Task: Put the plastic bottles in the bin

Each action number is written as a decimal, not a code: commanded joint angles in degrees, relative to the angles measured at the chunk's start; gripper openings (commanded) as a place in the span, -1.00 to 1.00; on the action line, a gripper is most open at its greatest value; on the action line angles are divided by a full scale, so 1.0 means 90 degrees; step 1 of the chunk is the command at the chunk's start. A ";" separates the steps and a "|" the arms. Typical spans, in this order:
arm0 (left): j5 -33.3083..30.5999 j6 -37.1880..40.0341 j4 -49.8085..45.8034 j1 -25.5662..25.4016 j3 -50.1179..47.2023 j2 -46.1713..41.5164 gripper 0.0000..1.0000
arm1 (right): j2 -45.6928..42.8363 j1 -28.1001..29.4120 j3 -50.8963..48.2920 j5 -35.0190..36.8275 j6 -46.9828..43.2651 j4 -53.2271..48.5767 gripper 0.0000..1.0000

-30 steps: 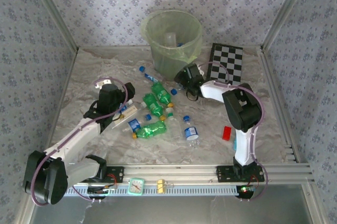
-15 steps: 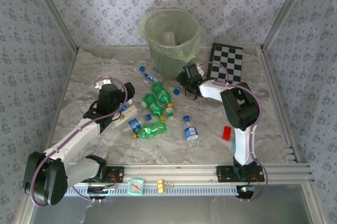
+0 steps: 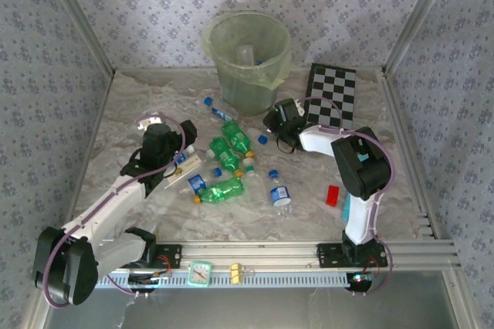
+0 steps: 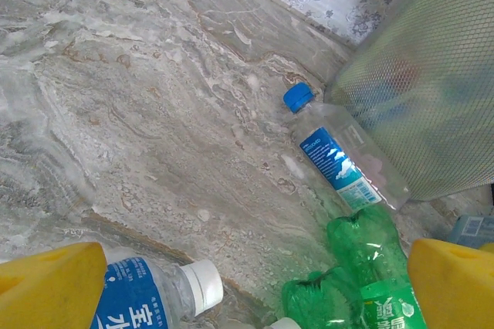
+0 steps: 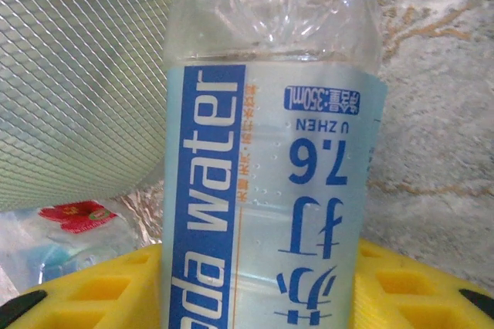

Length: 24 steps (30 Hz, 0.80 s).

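Note:
The bin (image 3: 247,55), pale green with a bag liner, stands at the back; its mesh wall (image 5: 85,74) is just left of my right gripper (image 5: 258,283). That gripper (image 3: 276,122) is shut on a clear plastic bottle (image 5: 266,159) with a blue "soda water" label, right of the bin's foot. Several more plastic bottles lie mid-table: green ones (image 3: 235,137) (image 3: 220,190) and clear ones (image 3: 279,195). My left gripper (image 3: 179,161) hangs open over them (image 4: 251,298). Below it lie a white-capped bottle (image 4: 147,290), a blue-capped clear bottle (image 4: 340,155) and green bottles (image 4: 370,267).
A black-and-white chequered board (image 3: 333,93) lies at the back right. A small red block (image 3: 333,195) sits near the right arm's base. A small clock (image 3: 200,273) rests on the front rail. Patterned walls close off three sides.
My right gripper has shut on the clear bottle and shifted slightly right and nearer. The left arm has stayed put.

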 commanded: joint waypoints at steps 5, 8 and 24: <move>-0.0060 0.0019 -0.0031 0.0032 0.0039 -0.0137 1.00 | -0.0196 0.0010 -0.0165 0.0139 -0.0354 -0.1465 0.35; -0.0041 -0.0001 -0.0013 0.0032 0.0044 -0.0120 1.00 | -0.0105 0.0012 -0.0054 0.0357 -0.0349 -0.1652 0.37; -0.0064 0.0019 -0.0183 0.0032 -0.0015 -0.0473 1.00 | 0.0947 0.0187 0.1591 0.1354 -0.1251 -0.3205 0.51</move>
